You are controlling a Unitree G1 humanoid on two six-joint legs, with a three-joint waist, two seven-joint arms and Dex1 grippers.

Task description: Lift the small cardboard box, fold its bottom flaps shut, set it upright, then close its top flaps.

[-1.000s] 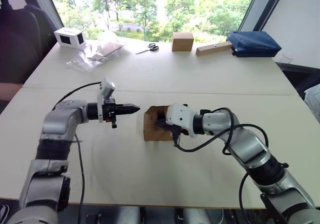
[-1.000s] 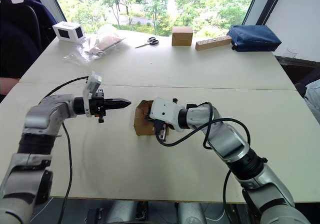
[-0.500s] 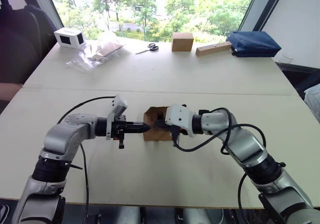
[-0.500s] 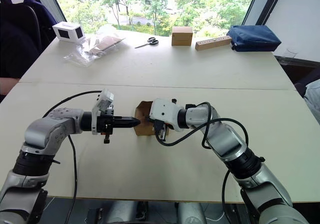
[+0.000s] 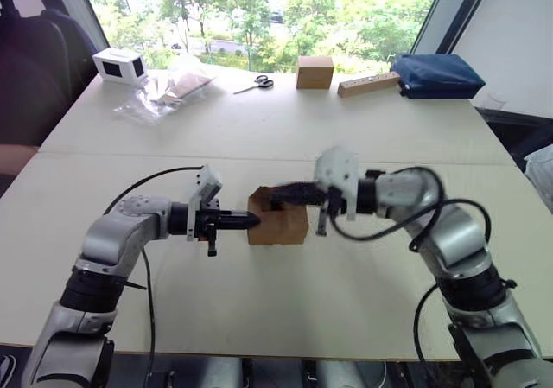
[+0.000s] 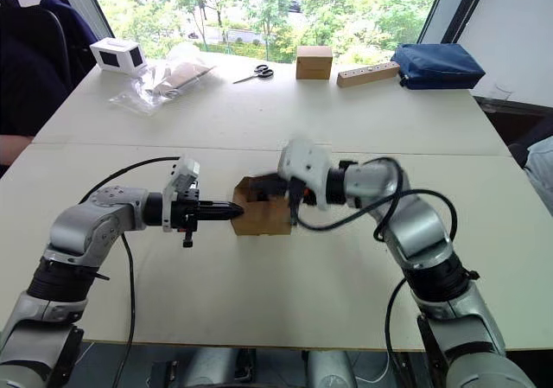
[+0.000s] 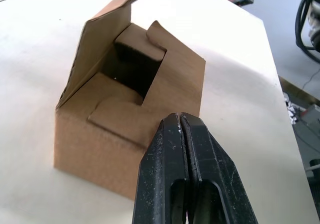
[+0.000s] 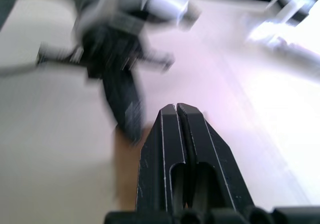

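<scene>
Small cardboard box [image 7: 125, 109] is lying on the table [image 5: 259, 137] — flaps half-folded, interior dark. Left gripper [image 5: 251, 221], fingers pressed together, is touching its 9 o'clock side; right gripper [image 5: 281, 196], also pressed together, is hovering above.

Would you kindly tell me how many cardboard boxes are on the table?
2: the small cardboard box between the arms and a sealed cube box at the far edge.
</scene>
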